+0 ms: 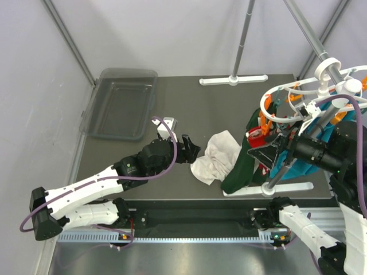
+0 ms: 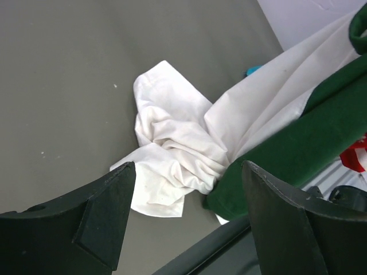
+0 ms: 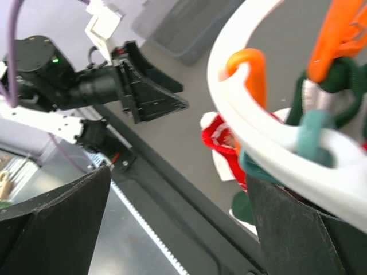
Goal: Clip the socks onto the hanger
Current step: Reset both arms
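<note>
The white oval hanger (image 1: 287,91) with orange clips (image 1: 265,121) hangs at the right from a slanted rail. A red sock (image 1: 258,137) with white pattern dangles under its near-left rim, beside dark green cloth (image 1: 241,166). In the right wrist view the red sock (image 3: 223,140) hangs below the hanger ring (image 3: 269,132) and an orange clip (image 3: 246,69). My right gripper (image 1: 262,156) stands open just below the ring, holding nothing. My left gripper (image 1: 189,150) is open and empty over the table, facing a crumpled white cloth (image 2: 178,154). A sliver of the red sock (image 2: 355,157) shows at the left wrist view's edge.
A clear plastic tray (image 1: 120,103) sits at the back left. The rail's stand has a white foot (image 1: 233,80) at the back and another foot (image 1: 269,189) near the front edge. Teal cloth (image 1: 292,166) hangs behind my right gripper. The white cloth (image 1: 215,157) lies mid-table.
</note>
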